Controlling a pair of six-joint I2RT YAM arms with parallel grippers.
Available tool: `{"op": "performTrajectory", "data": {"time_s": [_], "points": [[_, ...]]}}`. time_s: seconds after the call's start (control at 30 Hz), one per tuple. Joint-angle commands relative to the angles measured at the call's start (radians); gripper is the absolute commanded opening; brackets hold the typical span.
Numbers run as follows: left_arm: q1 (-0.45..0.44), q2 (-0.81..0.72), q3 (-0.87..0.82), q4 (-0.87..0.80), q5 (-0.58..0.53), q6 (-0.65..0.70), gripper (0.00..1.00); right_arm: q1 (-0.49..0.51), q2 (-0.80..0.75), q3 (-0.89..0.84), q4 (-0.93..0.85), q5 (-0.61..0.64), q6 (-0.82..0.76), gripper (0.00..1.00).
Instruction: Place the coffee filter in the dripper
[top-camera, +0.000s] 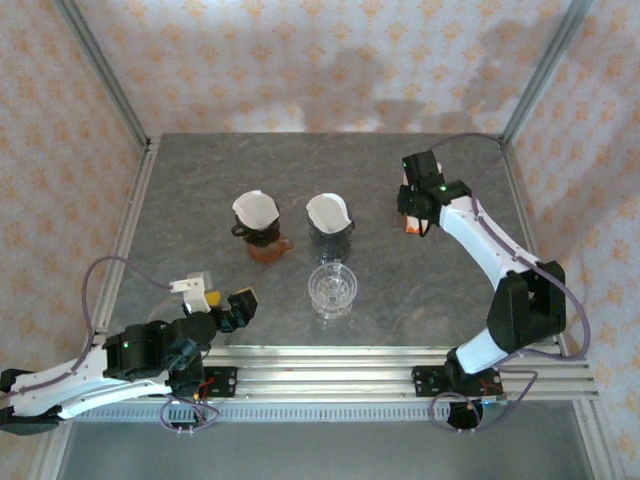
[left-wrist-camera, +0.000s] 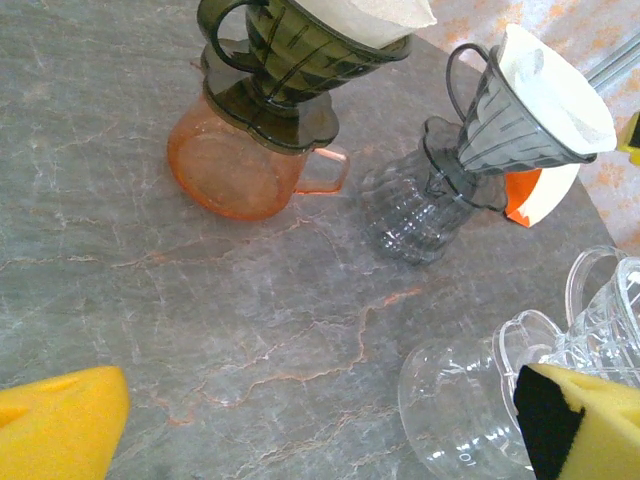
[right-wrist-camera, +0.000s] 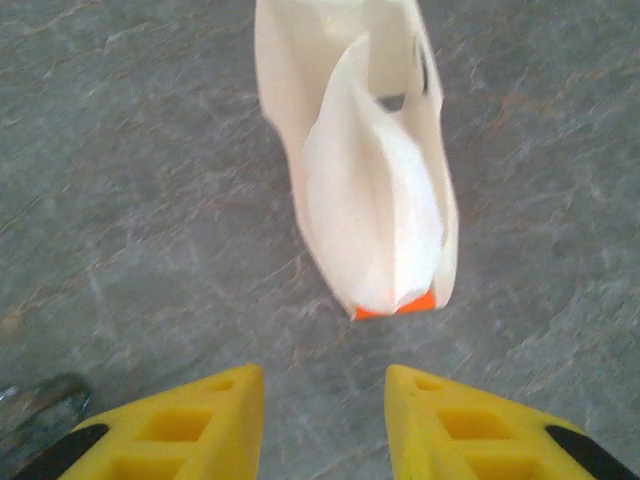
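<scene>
At seven o'clock above the table the left gripper (top-camera: 222, 300) hovers, jaws wide apart and empty. At six o'clock the clear dripper (top-camera: 332, 285) stands bare. Beyond it, a dark dripper (left-wrist-camera: 300, 55) and a grey dripper (left-wrist-camera: 505, 135) hold paper. Farthest, at two o'clock, the right gripper (right-wrist-camera: 325, 420) hovers, fingers apart and empty, just short of the coffee filters (right-wrist-camera: 375, 200). This looks like the pick-up step: next, pinch one filter's edge.

The table (top-camera: 200, 190) was recorded as grey with marbled veining, and the walls (top-camera: 300, 60) as pale pink with an orange floral print. A dark olive dripper (left-wrist-camera: 300, 60) was noted over an orange carafe (left-wrist-camera: 235, 175), and a grey dripper (left-wrist-camera: 505, 135) over a smoke-grey carafe (left-wrist-camera: 415, 210), both lined with white filters (left-wrist-camera: 555, 85). The filter stack (right-wrist-camera: 375, 190) was found white with an orange base, and the fingers (right-wrist-camera: 190, 425) of the right gripper (right-wrist-camera: 325, 372) yellow.
</scene>
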Motion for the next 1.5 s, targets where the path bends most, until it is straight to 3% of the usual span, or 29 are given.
{"op": "performTrajectory", "data": {"time_s": [0.0, 0.2, 0.5, 0.87, 1.47], "points": [[-0.005, 0.036, 0.015, 0.041, -0.004, 0.038, 1.0, -0.038, 0.067, 0.088, -0.025, 0.051, -0.07, 0.34], [-0.005, 0.175, 0.084, 0.027, -0.012, 0.087, 1.0, -0.05, 0.203, 0.196, -0.076, 0.113, -0.14, 0.32], [0.004, 0.372, 0.177, 0.002, -0.004, 0.135, 1.0, -0.056, 0.274, 0.261, -0.077, 0.167, -0.165, 0.31], [0.117, 0.377, 0.148, 0.051, 0.128, 0.155, 1.0, -0.06, 0.329, 0.31, -0.096, 0.19, -0.193, 0.28], [0.144, 0.375, 0.132, 0.077, 0.16, 0.154, 1.0, -0.066, 0.398, 0.344, -0.106, 0.212, -0.202, 0.27]]}}
